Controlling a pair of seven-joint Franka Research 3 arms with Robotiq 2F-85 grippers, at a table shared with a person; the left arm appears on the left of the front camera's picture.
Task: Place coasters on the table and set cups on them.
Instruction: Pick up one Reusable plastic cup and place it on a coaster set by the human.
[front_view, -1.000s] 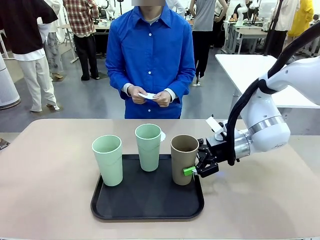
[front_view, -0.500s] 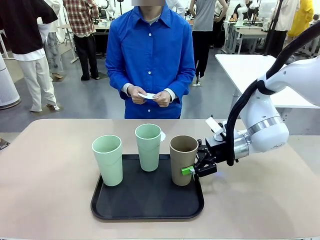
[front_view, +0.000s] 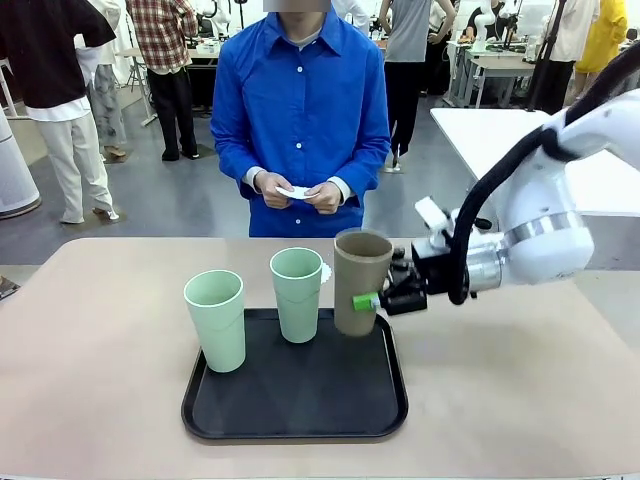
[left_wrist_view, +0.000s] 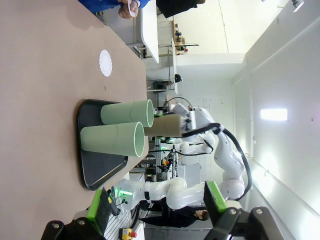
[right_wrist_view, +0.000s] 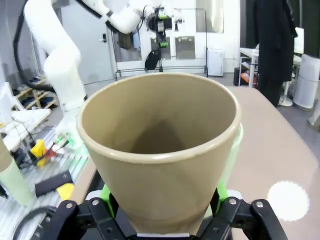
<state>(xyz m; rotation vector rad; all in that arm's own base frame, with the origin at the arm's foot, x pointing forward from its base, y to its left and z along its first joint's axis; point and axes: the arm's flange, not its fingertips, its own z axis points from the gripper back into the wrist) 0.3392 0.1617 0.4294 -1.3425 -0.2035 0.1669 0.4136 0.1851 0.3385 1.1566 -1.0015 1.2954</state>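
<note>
As the right end effector (front_view: 366, 300) grips it, the brown cup (front_view: 361, 268) is upright.

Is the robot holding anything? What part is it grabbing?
Yes. The right gripper is shut on the brown cup, pinching its sides low down, near the base. The left gripper is open and holds nothing.
</note>
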